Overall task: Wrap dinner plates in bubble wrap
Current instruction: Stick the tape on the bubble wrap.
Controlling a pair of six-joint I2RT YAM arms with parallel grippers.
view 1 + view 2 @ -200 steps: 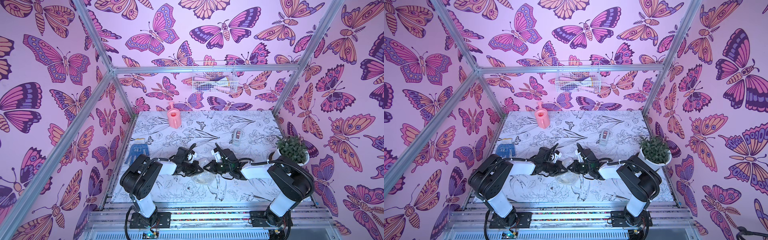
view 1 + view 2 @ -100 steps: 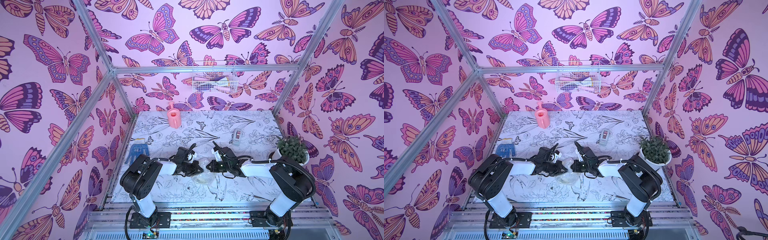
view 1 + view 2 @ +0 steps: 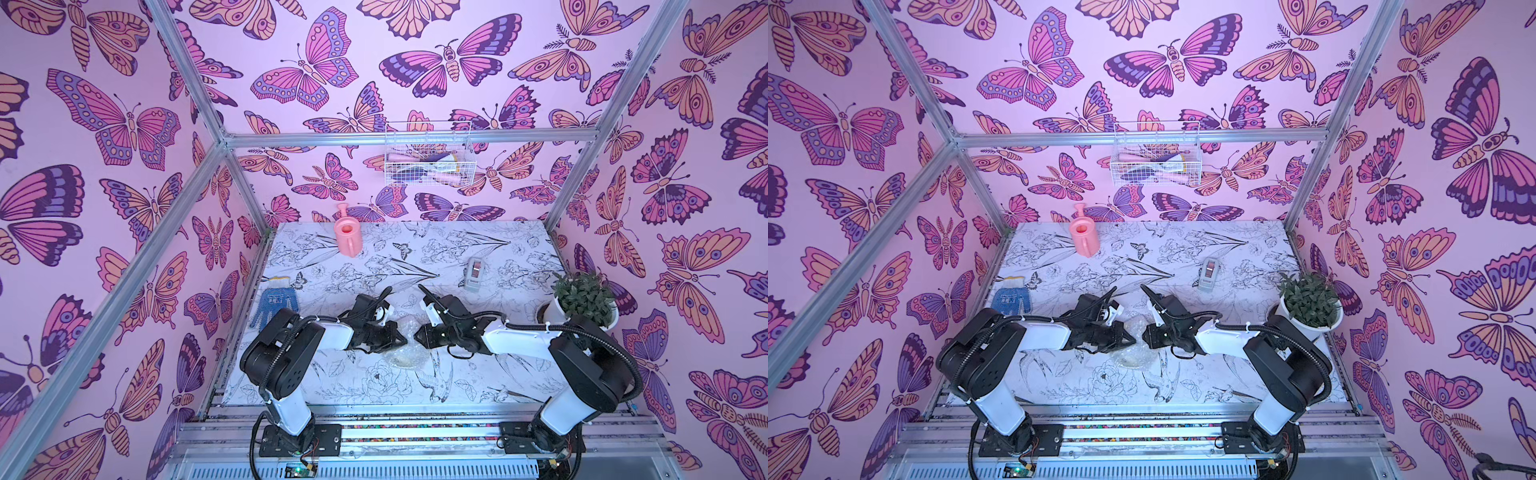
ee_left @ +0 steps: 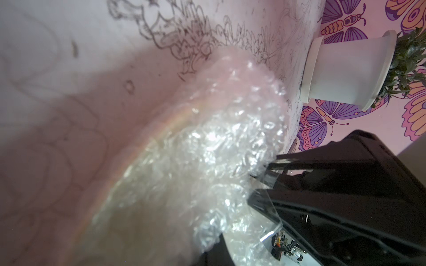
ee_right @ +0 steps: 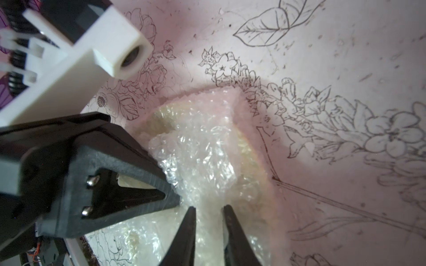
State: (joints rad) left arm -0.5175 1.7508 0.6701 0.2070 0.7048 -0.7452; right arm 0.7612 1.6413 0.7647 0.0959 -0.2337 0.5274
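1. We see the bubble wrap [image 3: 405, 350] bunched in crinkled folds over the dinner plate [image 5: 161, 118]. The plate's cream surface shows only through the plastic, so we cannot make out its rim motifs.
2. The bundle lies on the tabletop [image 3: 374, 386], about midway between its left and right edges and nearer the front edge than the back.
3. The left gripper [image 3: 402, 341] meets the bundle from the left. Its jaws are closed together, and in the right wrist view the tips pinch a fold of the wrap.
4. The right gripper [image 5: 208, 207] faces it from the other side. Its fingers [image 5: 191, 230] stand slightly parted, with a strip of wrap showing in the gap. We cannot tell whether they touch it.
5. A grey tape dispenser [image 3: 473, 272] stands beyond the right arm, toward the back right.
6. At the right edge, a white plant pot [image 4: 345, 69] on a saucer holds a leafy green plant [image 3: 584, 295].
7. A blue work glove [image 3: 274, 305] lies flat by the left edge.
8. A pink watering can [image 3: 348, 237] stands at the back edge, left of centre, mouth up. We cannot see inside it.
9. A white wire basket [image 3: 428, 181] hangs on the back wall and holds several pink, purple and white items that we cannot identify.
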